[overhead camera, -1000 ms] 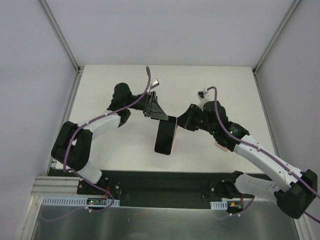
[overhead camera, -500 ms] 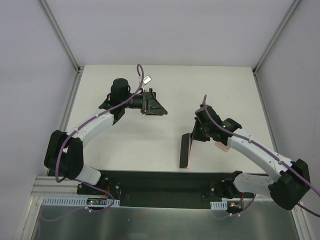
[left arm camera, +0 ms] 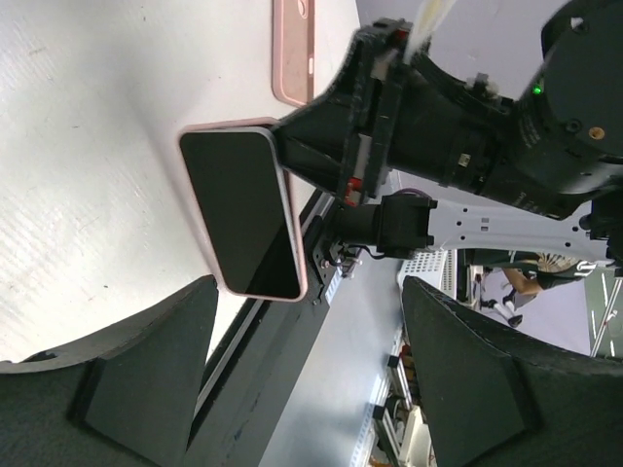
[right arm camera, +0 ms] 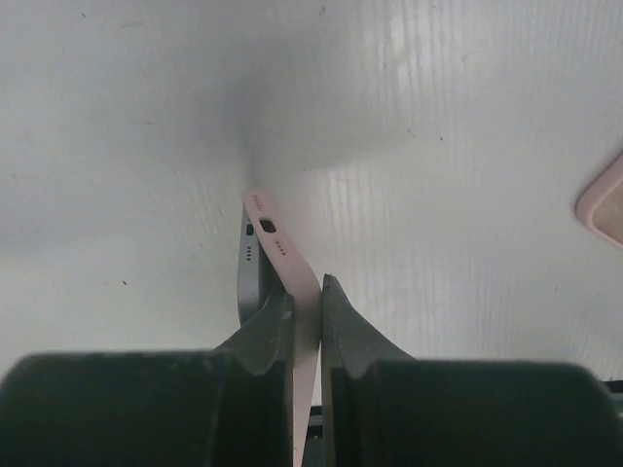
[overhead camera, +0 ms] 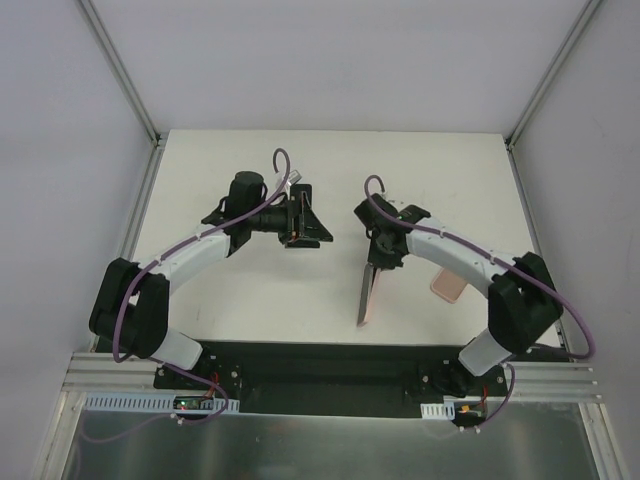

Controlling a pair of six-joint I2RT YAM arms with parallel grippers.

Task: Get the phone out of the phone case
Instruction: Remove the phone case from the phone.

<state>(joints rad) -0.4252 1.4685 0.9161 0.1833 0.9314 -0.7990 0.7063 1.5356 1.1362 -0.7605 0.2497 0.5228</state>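
Note:
The phone [overhead camera: 366, 296] in its pink phone case stands on its edge on the white table, held by my right gripper [overhead camera: 378, 260]. In the right wrist view my right gripper [right arm camera: 306, 290] is shut on the case's pink wall [right arm camera: 284, 258]. The grey phone edge [right arm camera: 249, 282] sits just left of it, split away from the bent wall at the end. The left wrist view shows the black screen [left arm camera: 241, 212] facing my left gripper [left arm camera: 310, 292]. My left gripper [overhead camera: 308, 225] is open, empty and apart from the phone.
A second pink case [overhead camera: 450, 287] lies flat on the table to the right of the phone; it also shows in the left wrist view [left arm camera: 294, 49] and at the right wrist view's right edge [right arm camera: 605, 199]. The black base rail [overhead camera: 320, 365] runs along the near table edge.
A second ago my left gripper was at the phone's top end; it has let go and drawn back. My right gripper turned the phone onto its edge and shifted it slightly right.

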